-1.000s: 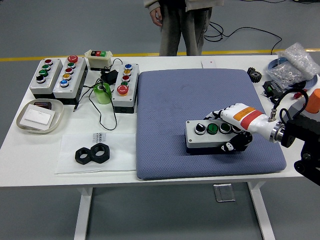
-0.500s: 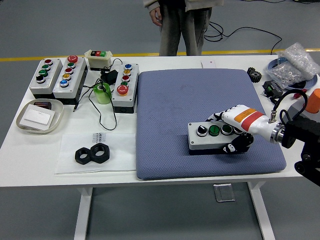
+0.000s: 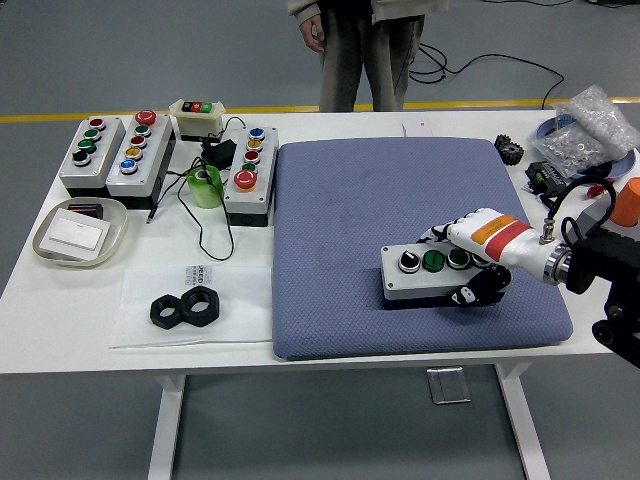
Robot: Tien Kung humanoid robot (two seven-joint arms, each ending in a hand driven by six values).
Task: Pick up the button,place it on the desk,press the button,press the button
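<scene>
Head view: right hand (image 3: 478, 262) has its fingers wrapped around the right end of the grey button box (image 3: 428, 273), thumb on the front side. Box sits flat on the blue mat (image 3: 340, 200), right-of-centre, near the mat's front edge. Person (image 3: 355, 50) stands at far side.

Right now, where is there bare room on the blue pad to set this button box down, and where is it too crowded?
The blue quilted pad is bare across its far and left parts, away from the grey three-button box gripped by the right robot hand. The white table's far-left corner is crowded with grey button boxes, a green tape roll and cables.
</scene>
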